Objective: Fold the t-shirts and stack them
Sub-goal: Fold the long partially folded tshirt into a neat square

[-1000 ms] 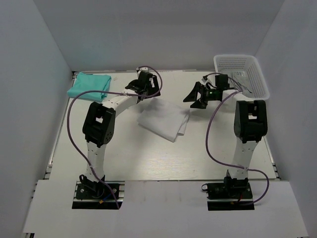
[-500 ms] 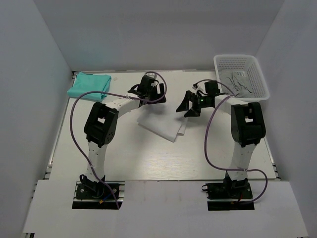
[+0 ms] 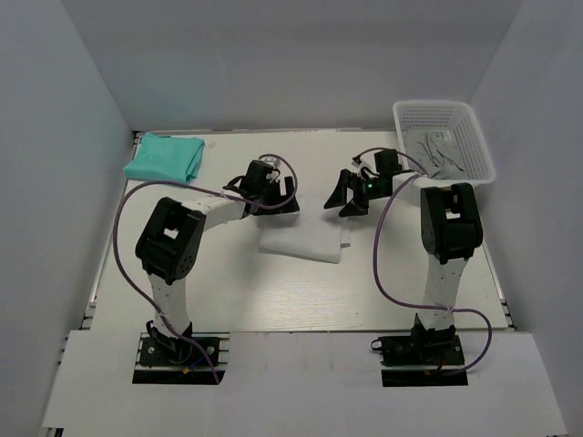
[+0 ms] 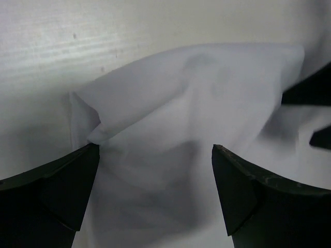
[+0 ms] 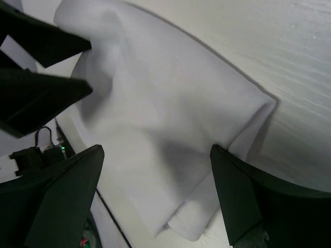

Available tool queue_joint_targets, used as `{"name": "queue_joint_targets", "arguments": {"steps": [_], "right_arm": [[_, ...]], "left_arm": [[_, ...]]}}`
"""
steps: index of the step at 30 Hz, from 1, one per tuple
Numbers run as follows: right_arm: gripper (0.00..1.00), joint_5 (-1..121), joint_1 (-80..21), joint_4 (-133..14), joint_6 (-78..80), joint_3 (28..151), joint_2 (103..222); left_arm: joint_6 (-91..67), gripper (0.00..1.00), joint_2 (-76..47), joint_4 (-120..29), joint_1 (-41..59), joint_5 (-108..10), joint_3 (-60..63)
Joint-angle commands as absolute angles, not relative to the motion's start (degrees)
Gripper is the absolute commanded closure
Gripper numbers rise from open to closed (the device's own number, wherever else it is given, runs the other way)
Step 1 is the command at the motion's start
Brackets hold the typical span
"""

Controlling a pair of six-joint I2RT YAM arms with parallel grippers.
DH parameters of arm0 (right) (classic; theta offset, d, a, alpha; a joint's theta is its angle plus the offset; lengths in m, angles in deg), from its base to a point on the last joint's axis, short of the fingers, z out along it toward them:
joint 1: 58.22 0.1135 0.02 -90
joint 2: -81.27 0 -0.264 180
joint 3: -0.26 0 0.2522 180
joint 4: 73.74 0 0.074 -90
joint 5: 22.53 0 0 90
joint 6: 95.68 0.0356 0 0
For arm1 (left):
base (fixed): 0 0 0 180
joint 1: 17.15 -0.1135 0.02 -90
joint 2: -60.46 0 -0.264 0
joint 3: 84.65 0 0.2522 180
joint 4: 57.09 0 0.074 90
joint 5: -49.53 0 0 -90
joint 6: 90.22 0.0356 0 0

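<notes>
The white t-shirt (image 3: pixel 305 238) lies folded in the middle of the table. My left gripper (image 3: pixel 273 202) is open at its far left edge; in the left wrist view the gripper (image 4: pixel 155 150) straddles wrinkled white cloth (image 4: pixel 191 113). My right gripper (image 3: pixel 346 196) is open at the shirt's far right corner; in the right wrist view the gripper (image 5: pixel 158 150) spans the shirt (image 5: pixel 165 103) and its layered edge. The teal t-shirt (image 3: pixel 164 157) lies folded at the far left corner, away from both grippers.
A white mesh basket (image 3: pixel 414 114) stands at the far right with grey cloth (image 3: pixel 446 150) inside. The left gripper's fingers (image 5: pixel 41 36) show at the top left of the right wrist view. White walls close in the table on three sides.
Both grippers moved toward each other and down onto the white t-shirt's far edge. The shirt now lies squarer and slightly nearer than before. The teal shirt has not moved.
</notes>
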State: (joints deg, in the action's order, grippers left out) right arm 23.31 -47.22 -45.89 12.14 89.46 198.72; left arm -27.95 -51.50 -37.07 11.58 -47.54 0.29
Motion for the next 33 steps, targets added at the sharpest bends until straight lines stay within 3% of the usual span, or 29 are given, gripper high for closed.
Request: {"name": "queue_joint_targets", "arguments": {"steps": [1, 11, 21, 24, 25, 27, 28, 29, 33], "right_arm": [[0.10, 31.96, -46.97, -42.05, 4.44, 91.36, 196.77], [0.10, 47.24, -44.51, -37.92, 7.50, 85.65, 184.81], [0.29, 51.73, -41.00, -36.87, 11.01, 81.17, 186.56], [0.48, 51.74, -40.38, -37.30, 11.80, 80.99, 187.36], [0.62, 50.87, -40.03, -37.74, 11.98, 80.21, 187.18], [0.72, 49.37, -39.94, -39.05, 12.07, 80.02, 186.83], [0.82, 49.02, -39.68, -39.24, 12.16, 79.94, 186.04], [1.00, 49.01, -39.50, -39.33, 12.51, 80.02, 185.95], [1.00, 48.22, -39.33, -39.94, 12.86, 80.37, 183.85]], "left_arm": [[-29.23, 0.00, -43.62, -34.63, 12.12, -51.37, -3.20], [-29.84, 0.00, -31.57, -33.14, 12.12, -42.49, -10.23], [-29.84, 0.00, -39.11, -32.08, 12.12, -41.26, -8.31], [-29.84, 0.00, -40.61, -32.08, 12.12, -41.26, -8.31], [-29.84, 0.00, -41.13, -32.08, 12.12, -41.26, -7.78], [-29.84, 0.00, -41.14, -32.08, 12.12, -41.26, -7.78], [-29.84, 0.00, -41.14, -32.08, 12.12, -41.26, -7.78], [-29.84, 0.00, -41.66, -32.08, 12.12, -41.78, -7.78], [-29.84, 0.00, -42.19, -32.78, 12.12, -42.93, -7.78]]}}
